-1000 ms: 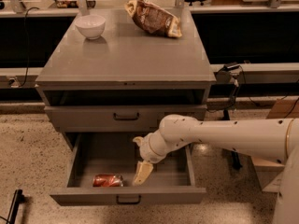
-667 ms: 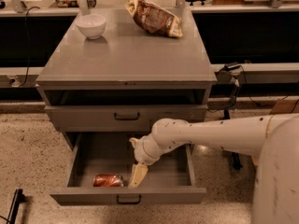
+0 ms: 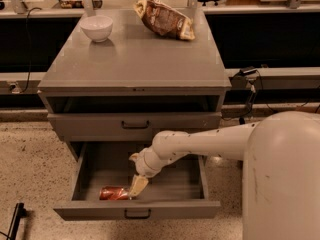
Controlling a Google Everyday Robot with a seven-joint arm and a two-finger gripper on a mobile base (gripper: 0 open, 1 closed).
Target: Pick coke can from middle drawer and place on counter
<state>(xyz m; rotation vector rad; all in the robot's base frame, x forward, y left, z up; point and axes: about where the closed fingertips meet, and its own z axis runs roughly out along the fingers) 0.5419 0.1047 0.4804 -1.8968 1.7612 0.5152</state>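
The coke can (image 3: 114,193) lies on its side at the front left of the open middle drawer (image 3: 137,211), which is pulled out at the bottom of the grey cabinet. My gripper (image 3: 137,186) reaches down into the drawer on the white arm, and its tip is right at the can's right end. The counter (image 3: 135,59) is the cabinet's flat grey top, above the drawers.
A white bowl (image 3: 96,27) stands at the counter's back left and a brown and yellow snack bag (image 3: 165,19) lies at its back right. A taller-fronted drawer (image 3: 135,125) is closed above the open one. My white body (image 3: 282,179) fills the lower right.
My gripper and forearm have moved left inside the drawer, from its middle up to the can's right end. The can has not moved.
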